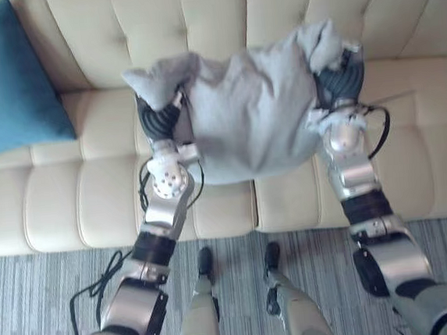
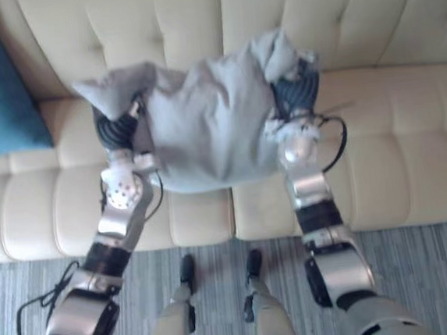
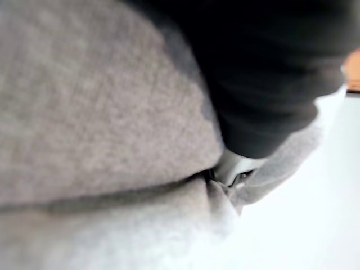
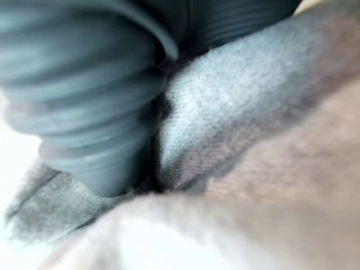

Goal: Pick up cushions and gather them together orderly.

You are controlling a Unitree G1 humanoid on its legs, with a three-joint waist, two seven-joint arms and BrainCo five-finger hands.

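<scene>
Two hands, left hand [image 1: 156, 118] and right hand [image 1: 341, 79], are holding the grey cushion [image 1: 251, 122] mid-frame above the sofa [image 1: 411, 159], blue cushion [image 1: 4, 77] lying upper left. Wrist views: cloth is hiding their clasp, cannot tell. Setting it down straight ahead and letting go is probably wisest.

Soft, even light fell across the cream sofa [image 1: 289, 21], and the shadows were gentle. The grey cushion [image 1: 251, 126] threw just a faint shade onto the seat below. In both wrist views, white glare burned out one corner beside the cloth.
</scene>
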